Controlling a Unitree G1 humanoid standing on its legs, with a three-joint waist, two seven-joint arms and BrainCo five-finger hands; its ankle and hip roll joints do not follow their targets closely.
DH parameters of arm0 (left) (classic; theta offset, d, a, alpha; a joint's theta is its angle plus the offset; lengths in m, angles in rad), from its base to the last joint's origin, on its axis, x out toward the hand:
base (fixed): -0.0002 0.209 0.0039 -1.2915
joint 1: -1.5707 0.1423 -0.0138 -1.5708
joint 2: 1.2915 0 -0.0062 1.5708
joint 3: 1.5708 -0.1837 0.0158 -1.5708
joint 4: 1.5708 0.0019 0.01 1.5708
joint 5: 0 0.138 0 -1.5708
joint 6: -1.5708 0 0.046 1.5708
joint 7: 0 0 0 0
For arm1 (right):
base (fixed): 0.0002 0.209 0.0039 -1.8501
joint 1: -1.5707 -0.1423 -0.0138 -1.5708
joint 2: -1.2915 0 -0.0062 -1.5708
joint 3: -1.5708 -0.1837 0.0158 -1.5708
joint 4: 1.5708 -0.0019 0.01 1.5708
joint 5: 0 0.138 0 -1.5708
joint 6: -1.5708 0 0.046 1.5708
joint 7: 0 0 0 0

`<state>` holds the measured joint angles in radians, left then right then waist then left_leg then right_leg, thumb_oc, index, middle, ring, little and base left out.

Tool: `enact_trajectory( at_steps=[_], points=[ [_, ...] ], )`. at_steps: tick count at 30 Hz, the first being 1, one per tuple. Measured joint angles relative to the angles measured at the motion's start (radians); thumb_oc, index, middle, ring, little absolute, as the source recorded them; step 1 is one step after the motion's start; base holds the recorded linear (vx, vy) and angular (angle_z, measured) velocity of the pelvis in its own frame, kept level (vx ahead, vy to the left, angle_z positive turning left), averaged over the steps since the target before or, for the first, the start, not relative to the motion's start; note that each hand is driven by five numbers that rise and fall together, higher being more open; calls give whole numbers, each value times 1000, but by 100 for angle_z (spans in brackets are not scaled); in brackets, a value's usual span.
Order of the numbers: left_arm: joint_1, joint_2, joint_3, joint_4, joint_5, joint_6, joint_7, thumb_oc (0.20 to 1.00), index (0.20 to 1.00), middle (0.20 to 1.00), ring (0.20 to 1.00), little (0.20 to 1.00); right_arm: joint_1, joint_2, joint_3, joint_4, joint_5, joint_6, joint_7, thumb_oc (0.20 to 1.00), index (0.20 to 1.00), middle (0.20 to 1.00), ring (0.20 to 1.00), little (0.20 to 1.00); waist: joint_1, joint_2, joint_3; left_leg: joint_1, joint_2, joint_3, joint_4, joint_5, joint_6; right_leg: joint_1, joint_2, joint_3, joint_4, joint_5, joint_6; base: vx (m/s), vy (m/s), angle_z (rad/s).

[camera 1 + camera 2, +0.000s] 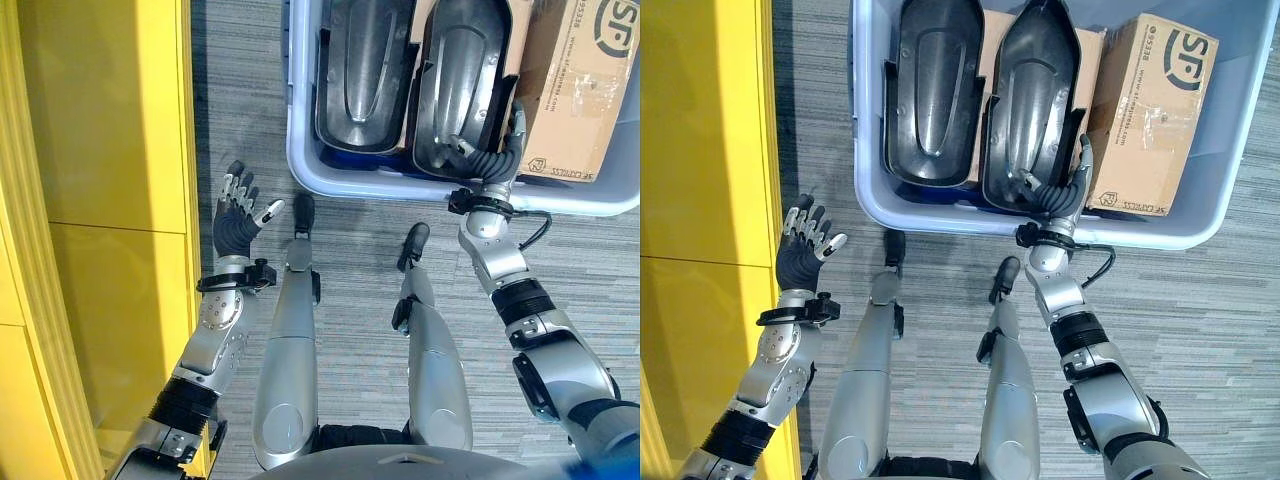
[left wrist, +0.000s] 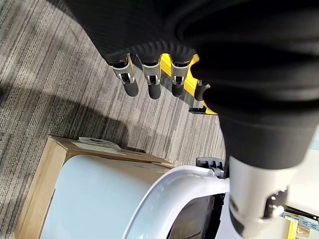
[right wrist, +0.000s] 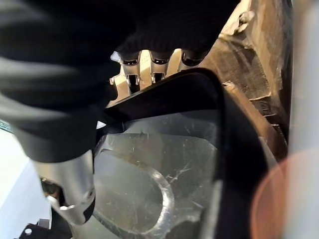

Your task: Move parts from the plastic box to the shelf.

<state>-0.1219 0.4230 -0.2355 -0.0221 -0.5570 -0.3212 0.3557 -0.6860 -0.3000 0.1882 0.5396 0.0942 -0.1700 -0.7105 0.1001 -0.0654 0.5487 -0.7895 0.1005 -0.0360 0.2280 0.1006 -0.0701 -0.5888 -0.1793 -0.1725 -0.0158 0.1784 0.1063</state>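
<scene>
Head stereo pair looking straight down, sharing plastic box (image 1: 310, 165), wrist cameras close.

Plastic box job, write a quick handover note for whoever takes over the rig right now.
Left hand: open, empty, raised over the carpet beside the yellow shelf.
Right hand: in the plastic box, fingers open astride the right edge of the right black molded part.
Left black molded part and a cardboard box also lie in the box.
Done: nothing visibly on the shelf.
Left: lift and shelve both parts.
</scene>
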Motion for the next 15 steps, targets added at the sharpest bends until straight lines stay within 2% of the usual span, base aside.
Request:
enact_trajectory(
  at_steps=[11, 15],
  points=[
    [2, 7, -8, 5, -3, -1, -1, 1000, 1000, 1000, 1000, 1000, -75, 0, 19, 83, 13, -45, 3, 1000, 1000, 1000, 1000, 1000, -13, 4, -3, -28, 3, 0, 20, -6, -7, -39, -1, 14, 33, -5, -2, 3, 0, -1],
    [7, 29, -33, 7, -11, -1, -1, 1000, 1000, 1000, 1000, 1000, -137, -7, 26, 182, 43, -76, 7, 1000, 1000, 1000, 1000, 1000, -12, 8, -14, -33, -2, 1, 22, -8, -4, -54, -9, 24, 44, -7, 1, 8, 8, -3]
  ],
)
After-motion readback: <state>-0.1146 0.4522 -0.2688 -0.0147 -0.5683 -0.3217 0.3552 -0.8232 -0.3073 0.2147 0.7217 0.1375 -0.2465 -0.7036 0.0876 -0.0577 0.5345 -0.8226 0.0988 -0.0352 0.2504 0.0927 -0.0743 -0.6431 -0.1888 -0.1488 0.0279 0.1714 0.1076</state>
